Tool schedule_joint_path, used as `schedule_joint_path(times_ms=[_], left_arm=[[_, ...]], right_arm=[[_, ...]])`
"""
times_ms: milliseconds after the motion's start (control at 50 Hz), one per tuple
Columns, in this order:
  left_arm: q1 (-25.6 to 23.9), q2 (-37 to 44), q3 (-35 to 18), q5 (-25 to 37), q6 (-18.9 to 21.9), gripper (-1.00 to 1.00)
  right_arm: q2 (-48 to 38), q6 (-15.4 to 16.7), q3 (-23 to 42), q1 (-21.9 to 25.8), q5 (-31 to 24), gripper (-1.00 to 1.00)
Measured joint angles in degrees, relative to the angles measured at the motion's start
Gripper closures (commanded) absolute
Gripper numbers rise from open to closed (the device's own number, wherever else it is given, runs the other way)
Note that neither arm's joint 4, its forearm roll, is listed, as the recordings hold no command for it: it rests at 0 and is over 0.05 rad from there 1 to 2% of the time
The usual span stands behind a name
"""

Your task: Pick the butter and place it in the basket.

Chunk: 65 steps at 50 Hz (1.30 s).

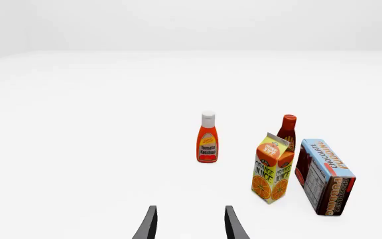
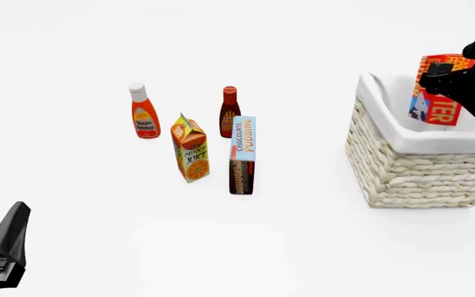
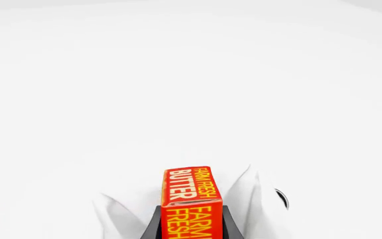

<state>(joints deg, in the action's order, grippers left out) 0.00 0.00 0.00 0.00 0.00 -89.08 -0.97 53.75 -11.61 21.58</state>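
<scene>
Wicker basket has gripper-held butter above it.

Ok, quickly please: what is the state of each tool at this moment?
Left tool: open, holding nothing.
Right tool: closed on the butter, above the basket.

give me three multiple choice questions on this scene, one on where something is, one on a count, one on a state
1. Where is the butter?
A. over the basket
B. beside the ketchup
C. on the table by the left gripper

2. How many grocery items stand on the table left of the basket?
A. two
B. four
C. six

3. What state is the left gripper in?
A. shut on the juice
B. open, holding nothing
C. shut on the butter

Answers:
1 A: the right gripper holds it above the basket's lining.
2 B: ketchup, dark sauce bottle, juice, pudding.
3 B: its fingers stand apart with nothing between.
</scene>
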Motion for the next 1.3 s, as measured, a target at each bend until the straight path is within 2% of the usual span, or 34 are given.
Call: schedule_joint_path(times_ms=[280,300,1300], left_arm=[[0.0,0.0,0.0,0.0,0.0,-1.00],[0.0,0.0,0.0,0.0,0.0,-1.00],[0.0,0.0,0.0,0.0,0.0,-1.00]], right_arm=[[-0.5,0.4,0.8,-0.1,-0.7,1.00],[-0.5,0.4,0.8,-0.1,-0.7,-1.00],[1.5,-0.7,1.2,0.1,-0.7,-1.00]])
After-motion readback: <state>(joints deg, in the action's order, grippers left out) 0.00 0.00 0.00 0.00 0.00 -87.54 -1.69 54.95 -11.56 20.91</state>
